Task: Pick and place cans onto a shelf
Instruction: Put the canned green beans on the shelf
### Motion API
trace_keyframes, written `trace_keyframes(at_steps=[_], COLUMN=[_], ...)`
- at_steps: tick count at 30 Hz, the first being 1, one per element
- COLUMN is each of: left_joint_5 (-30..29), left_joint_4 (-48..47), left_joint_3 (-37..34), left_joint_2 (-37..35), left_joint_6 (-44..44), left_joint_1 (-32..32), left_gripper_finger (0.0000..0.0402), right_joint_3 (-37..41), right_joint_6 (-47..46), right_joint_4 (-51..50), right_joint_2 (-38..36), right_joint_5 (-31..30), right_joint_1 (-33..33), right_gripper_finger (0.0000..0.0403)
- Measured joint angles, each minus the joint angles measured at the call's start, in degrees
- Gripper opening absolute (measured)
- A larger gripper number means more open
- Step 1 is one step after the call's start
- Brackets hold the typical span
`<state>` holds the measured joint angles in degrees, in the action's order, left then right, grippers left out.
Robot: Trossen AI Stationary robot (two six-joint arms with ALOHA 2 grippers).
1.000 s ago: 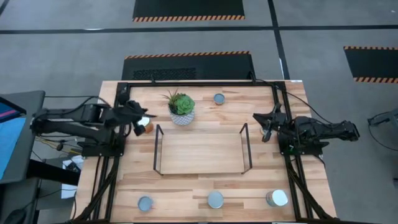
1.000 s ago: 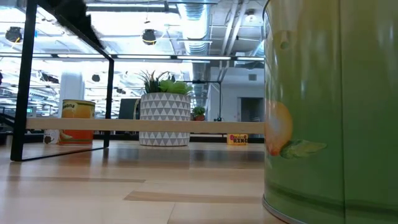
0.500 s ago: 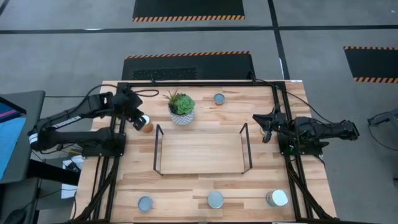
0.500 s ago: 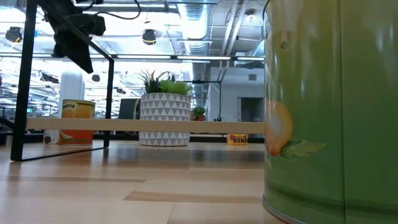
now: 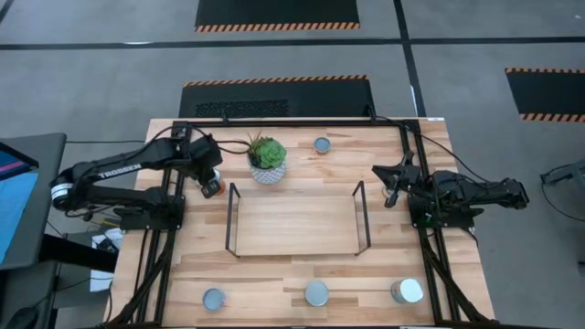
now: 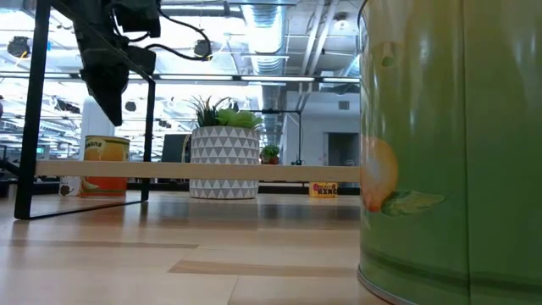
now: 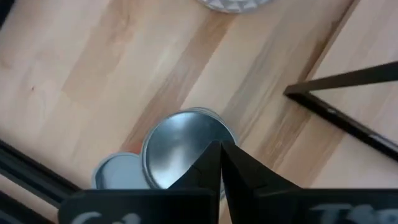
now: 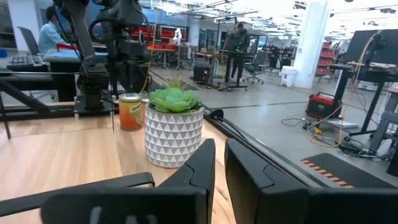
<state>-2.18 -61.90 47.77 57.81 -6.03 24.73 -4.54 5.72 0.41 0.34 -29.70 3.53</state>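
Wood table (image 5: 274, 274), black frame round it. Shelf (image 5: 297, 222) sits mid-table, light board with black wire uprights at both short ends, no cans on it. Left arm reaches in from the left edge; left gripper (image 5: 211, 185) hangs over the orange-sided can (image 5: 217, 189) just off the shelf's far-left corner, fingers pressed together, nothing pinched; in the left wrist view its closed tips (image 7: 219, 163) sit above a silvery can top (image 7: 181, 147), with a second can top (image 7: 121, 172) touching beside it. Right arm waits at the right edge, right gripper (image 5: 391, 185) just beside the shelf's right upright, fingers a little apart, holding nothing. White-potted succulent (image 5: 267, 161) stands behind the shelf, near the left gripper. Other cans: one behind the shelf right of the plant (image 5: 321, 144), three along the near edge, left (image 5: 213, 298), middle (image 5: 316, 292), right (image 5: 408, 291). Low view: a green can (image 6: 449, 144) fills the right side, orange can (image 6: 106, 165) stands under the left gripper.
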Motion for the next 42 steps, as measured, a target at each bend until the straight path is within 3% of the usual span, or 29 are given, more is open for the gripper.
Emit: trace_keyframes(at_steps=[7, 14, 19, 32, 38, 42], left_joint_5=[7.8, 7.5, 2.8, 0.3, 2.6, 0.4], left_joint_4=[-3.7, -5.4, -5.2, -4.6, -4.3, -3.4], left_joint_3=[0.7, -0.7, -1.1, -1.1, -1.1, -1.1], left_joint_2=[0.3, 0.5, 0.5, 0.5, 0.5, 1.1], left_joint_6=[4.4, 8.2, 8.8, 16.5, 15.9, 13.3], left_joint_1=[0.0, 0.0, 0.0, 0.0, -0.2, -0.7], left_gripper_finger=[0.0039, 0.0096, 0.0123, 0.0128, 0.0128, 0.0128], right_joint_3=[0.0, 0.0, 0.0, 0.0, 0.0, 0.0], right_joint_6=[-0.1, -4.6, -7.2, -7.2, -6.8, -6.8], right_joint_4=[-0.6, -7.0, -9.0, -9.0, -9.0, -9.0], right_joint_2=[0.0, 0.0, 0.0, 0.0, 0.0, 0.0], right_joint_5=[0.1, 0.1, 0.0, 0.1, 0.3, 0.3], right_joint_1=[1.2, 1.3, 1.3, 1.3, 1.3, 1.3], right_gripper_finger=[0.0062, 0.0062, 0.0062, 0.0062, 0.0062, 0.0062])
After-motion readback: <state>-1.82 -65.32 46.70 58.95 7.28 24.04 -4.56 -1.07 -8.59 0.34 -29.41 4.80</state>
